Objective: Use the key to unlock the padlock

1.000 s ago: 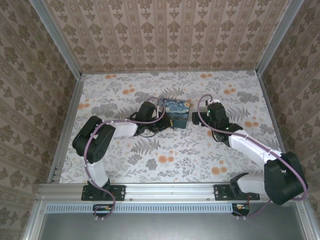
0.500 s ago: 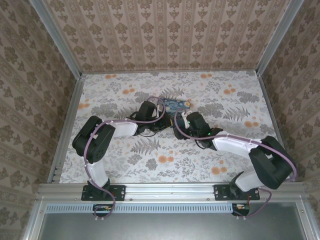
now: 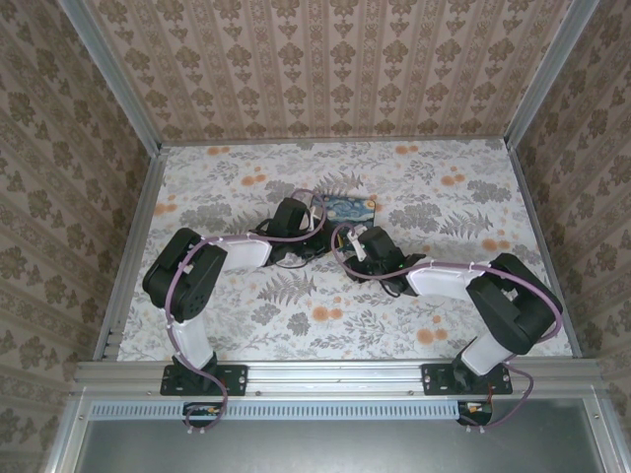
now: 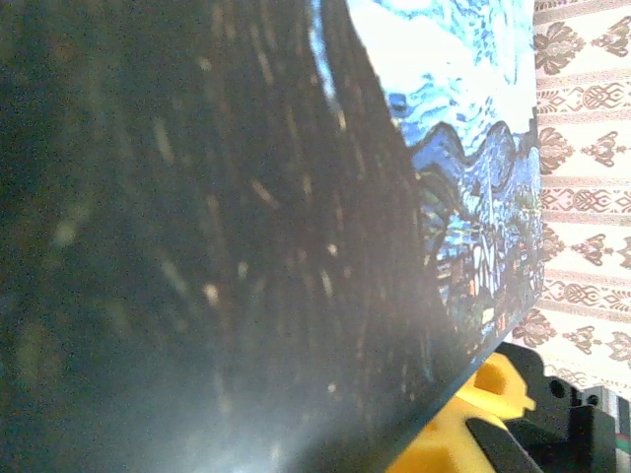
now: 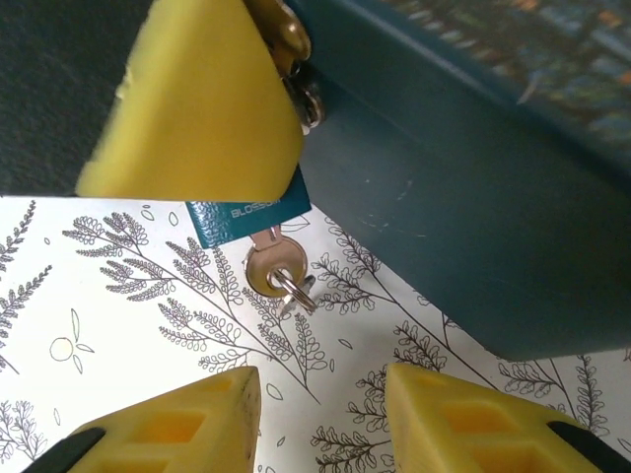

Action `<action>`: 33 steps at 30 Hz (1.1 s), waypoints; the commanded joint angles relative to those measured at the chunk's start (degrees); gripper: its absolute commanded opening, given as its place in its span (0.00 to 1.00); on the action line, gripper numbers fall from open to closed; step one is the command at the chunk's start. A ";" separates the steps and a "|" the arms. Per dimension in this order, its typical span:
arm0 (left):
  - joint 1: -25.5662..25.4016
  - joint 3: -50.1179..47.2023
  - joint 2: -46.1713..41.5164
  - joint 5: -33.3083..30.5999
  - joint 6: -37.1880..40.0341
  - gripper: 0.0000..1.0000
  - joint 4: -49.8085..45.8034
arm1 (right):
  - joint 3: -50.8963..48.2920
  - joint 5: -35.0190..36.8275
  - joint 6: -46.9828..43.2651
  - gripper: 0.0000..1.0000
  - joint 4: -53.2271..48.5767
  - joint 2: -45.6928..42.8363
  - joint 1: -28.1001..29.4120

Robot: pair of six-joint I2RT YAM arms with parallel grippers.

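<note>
Yellow finger [image 5: 192, 108] over padlock [image 5: 238, 217], box [image 5: 444, 187] beside

Padlock [image 5: 245, 212]: teal body, smooth coated finish with a faint sheen.
Key [image 5: 268, 268]: silvery metal, polished and bright; a thin metal ring through its head.
Fittings [image 5: 291, 39]: brassy and silvery metal, glossy.
Box [image 5: 444, 197]: side dark teal, matt, finely scuffed; printed lid glossy in the left wrist view.
Right gripper [image 5: 320, 419]: fingers [image 5: 463, 414] yellow plastic, matt, slightly grainy.
Left gripper [image 3: 317, 235]: finger [image 5: 197, 99] the same matt yellow plastic.
Desk [image 5: 128, 296]: white fern-printed covering, smooth, matt.
Walls [image 3: 335, 59]: patterned, matt, paper-like.
Frame rails [image 3: 335, 374]: bare metal, dull sheen.
</note>
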 commanded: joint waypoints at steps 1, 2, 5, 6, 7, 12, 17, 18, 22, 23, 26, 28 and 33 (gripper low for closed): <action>0.20 1.74 -1.42 2.40 -1.40 0.00 1.85 | 1.36 1.37 -1.47 0.42 2.20 0.75 0.41; 0.21 1.81 -1.41 2.40 -1.47 0.00 1.84 | 1.56 1.52 -1.54 0.43 2.32 0.93 0.40; 0.16 1.79 -1.55 2.40 -1.41 0.00 1.81 | 2.51 2.07 -1.64 0.46 2.25 1.56 0.41; 0.15 1.72 -1.55 2.49 -1.48 0.00 1.77 | 2.94 2.24 -1.71 0.46 2.13 1.88 0.41; 0.14 1.72 -1.52 2.49 -1.49 0.00 1.81 | 3.42 2.46 -1.73 0.46 2.07 2.34 0.40; 0.05 1.76 -1.64 2.58 -1.57 0.00 1.72 | 5.82 2.75 -1.82 0.44 1.60 4.28 0.41; -0.19 1.62 -1.86 2.58 -1.49 0.00 1.54 | 7.78 3.95 -1.95 0.36 0.88 6.20 0.33; -0.21 1.61 -1.87 2.58 -1.49 0.00 1.52 | 7.99 4.14 -1.86 0.33 0.93 6.43 0.29; -0.38 1.26 -1.99 2.62 -1.57 0.00 1.53 | 8.02 2.58 -0.45 0.10 1.62 6.12 -0.24; -0.38 1.17 -1.99 2.58 -1.49 0.00 1.51 | 7.71 1.33 0.03 0.04 2.32 5.48 -0.45; -0.38 0.65 -1.86 2.40 -1.33 0.00 1.53 | 6.83 -6.92 2.76 0.00 3.47 3.32 -2.38; -0.38 0.37 -1.65 2.17 -1.10 0.00 1.42 | 6.25 -14.83 5.40 0.00 4.76 2.31 -4.54; -0.22 0.13 -1.16 1.61 -0.97 0.00 2.11 | 6.52 -22.00 7.93 0.42 3.22 0.93 -6.40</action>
